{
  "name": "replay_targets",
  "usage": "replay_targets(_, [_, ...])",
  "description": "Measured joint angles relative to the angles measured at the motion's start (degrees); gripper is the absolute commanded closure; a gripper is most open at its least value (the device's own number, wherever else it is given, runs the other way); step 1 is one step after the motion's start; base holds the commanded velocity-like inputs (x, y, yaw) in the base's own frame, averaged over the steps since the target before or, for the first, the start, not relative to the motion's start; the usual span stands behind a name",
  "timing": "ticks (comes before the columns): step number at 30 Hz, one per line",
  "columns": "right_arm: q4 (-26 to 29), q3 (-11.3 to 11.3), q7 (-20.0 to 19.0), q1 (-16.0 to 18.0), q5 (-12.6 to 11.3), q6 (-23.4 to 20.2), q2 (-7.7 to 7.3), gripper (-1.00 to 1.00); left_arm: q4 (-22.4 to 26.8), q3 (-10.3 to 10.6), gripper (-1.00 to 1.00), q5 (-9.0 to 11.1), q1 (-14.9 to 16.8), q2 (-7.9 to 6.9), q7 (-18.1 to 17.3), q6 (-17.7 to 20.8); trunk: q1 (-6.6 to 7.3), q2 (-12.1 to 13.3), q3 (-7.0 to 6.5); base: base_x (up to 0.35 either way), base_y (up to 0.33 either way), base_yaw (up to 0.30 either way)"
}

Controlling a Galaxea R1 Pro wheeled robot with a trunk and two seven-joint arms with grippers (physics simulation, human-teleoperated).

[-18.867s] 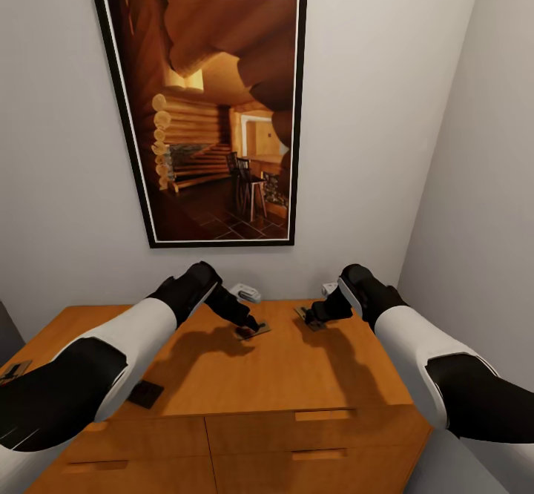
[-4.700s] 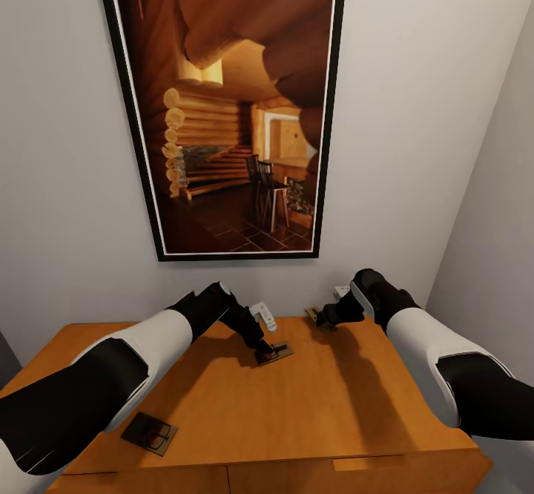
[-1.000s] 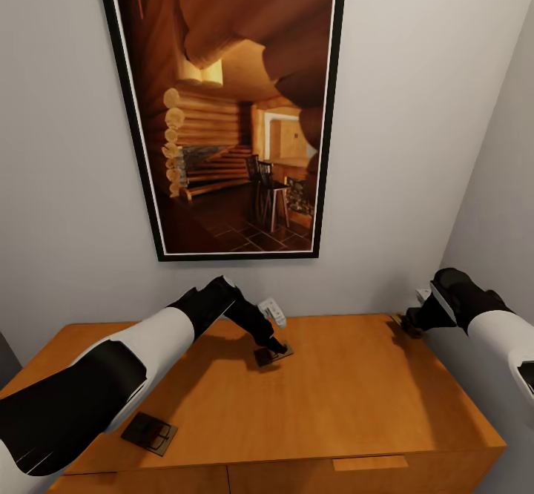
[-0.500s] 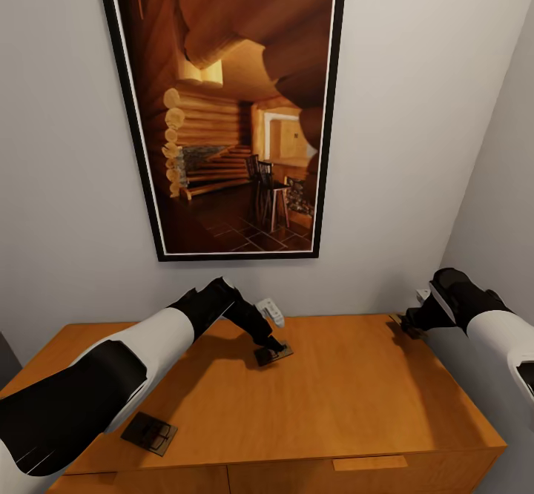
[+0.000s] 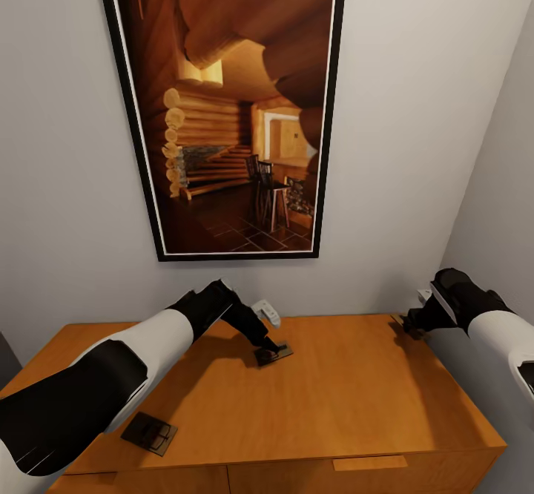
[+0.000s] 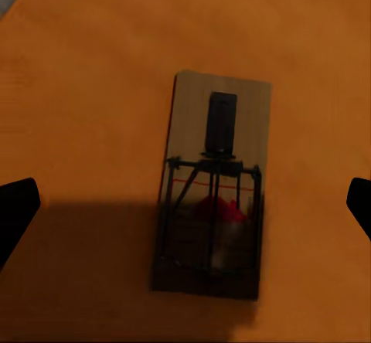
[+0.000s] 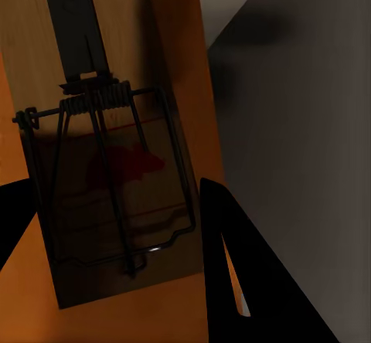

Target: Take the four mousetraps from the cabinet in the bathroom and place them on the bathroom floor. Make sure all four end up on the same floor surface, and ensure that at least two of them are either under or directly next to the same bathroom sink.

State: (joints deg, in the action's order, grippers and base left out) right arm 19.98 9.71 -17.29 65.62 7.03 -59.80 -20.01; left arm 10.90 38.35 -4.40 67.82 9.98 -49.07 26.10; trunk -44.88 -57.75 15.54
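Resting on the cabinet (image 5: 356, 397): three mousetraps (image 5: 272, 354) (image 5: 150, 433) (image 5: 407, 325).

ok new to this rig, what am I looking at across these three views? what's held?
It is a simulated two-armed wheeled robot. The head camera looks down over both arms at an orange-brown cabinet below a framed log-cabin picture.

The other two pictures come from cameras near each gripper, looking along its fingers.

Left gripper: open, with a mousetrap lying flat on the cabinet top between its fingertips, not gripped.

Right gripper: at the cabinet's far right corner, shut on a second mousetrap, near the edge.

A third mousetrap lies near the front left edge, untouched.
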Motion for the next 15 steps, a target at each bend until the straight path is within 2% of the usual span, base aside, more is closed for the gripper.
replay_targets(4, [-0.1, 0.1, 0.5, 0.0, 0.3, 0.0, 0.1, 1.0, -0.8, -0.1, -1.0, 0.7, -0.1, 0.0, 3.6, 0.2, 0.0, 0.0, 0.0, 0.0, 0.0, 0.0])
replay_targets(8, [-0.1, 0.1, 1.5, 0.0, 2.2, 0.0, 0.3, 1.0, -1.1, -0.2, -1.0, 2.1, -0.7, 0.01, 7.0, -0.1, 0.0, 0.0, 0.0, 0.0, 0.0, 0.0])
replay_targets(11, [-0.1, 0.1, 2.1, 0.0, 3.7, 0.0, 0.41, 1.0, -1.1, -0.3, -1.0, 3.1, -1.0, 0.01, 7.6, -0.2, 0.0, 0.0, 0.0, 0.0, 0.0, 0.0])
replay_targets(15, [-0.1, -0.2, 3.9, 0.0, 6.7, 0.0, 0.5, 1.0, -0.6, -0.8, -1.0, 5.6, -1.3, 0.02, 7.7, 0.0, 0.0, 0.0, 0.0, 0.0, 0.0, 0.0])
